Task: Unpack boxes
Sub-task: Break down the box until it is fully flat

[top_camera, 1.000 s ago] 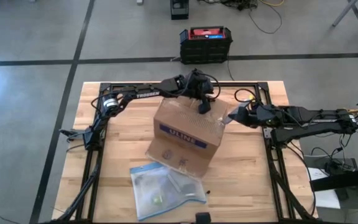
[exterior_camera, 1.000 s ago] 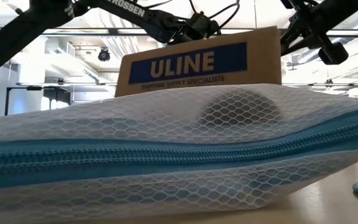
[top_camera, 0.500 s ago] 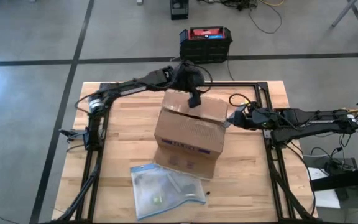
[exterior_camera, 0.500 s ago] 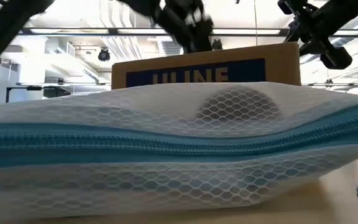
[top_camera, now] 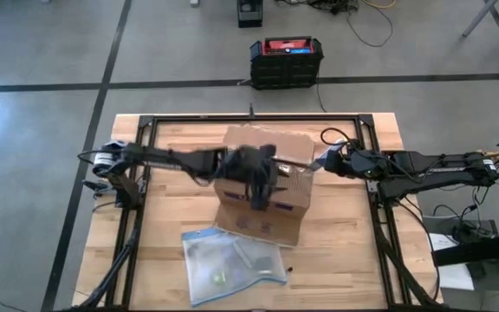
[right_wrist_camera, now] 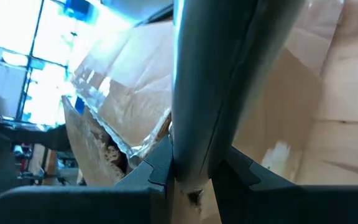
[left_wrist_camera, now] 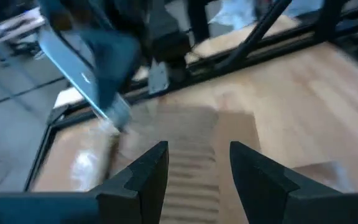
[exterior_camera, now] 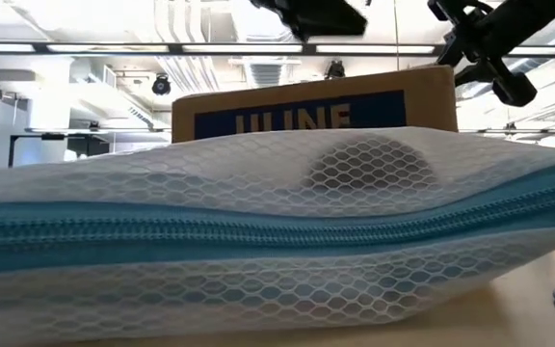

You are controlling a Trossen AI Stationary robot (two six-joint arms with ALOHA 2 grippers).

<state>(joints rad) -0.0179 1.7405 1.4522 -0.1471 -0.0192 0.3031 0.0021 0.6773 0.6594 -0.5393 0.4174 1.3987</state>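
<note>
The brown cardboard box (top_camera: 288,186) with its blue label (exterior_camera: 306,116) stands on the wooden table (top_camera: 353,243), its top partly open. My left gripper (top_camera: 260,192) hovers open over the box top (left_wrist_camera: 191,124), with nothing between its fingers (left_wrist_camera: 148,171). My right gripper (top_camera: 319,162) is at the box's top right edge, shut on a cutting tool. It also shows at the upper right of the low view (exterior_camera: 494,67). My right gripper pinches a cutting tool (right_wrist_camera: 194,124) between its two fingers, at the top right edge of the box (top_camera: 312,160). The fingers come nearly level from the table's right side, slanting a little down. The tool shows between the fingers and the box stays on the table.
A clear zip pouch with a blue edge (top_camera: 232,264) lies near the table's front edge, just before the box, and fills the low view (exterior_camera: 258,241). A black crate with a red top (top_camera: 286,61) stands on the floor beyond the far edge. Black frame rails (top_camera: 137,199) run along the table's sides.
My left gripper has swung from the far edge of the box top toward the near side, rising, and now hangs over the middle of the box, still open. The box has tipped back from a tilt, so its labelled side faces less upward. My right gripper has kept its hold.
</note>
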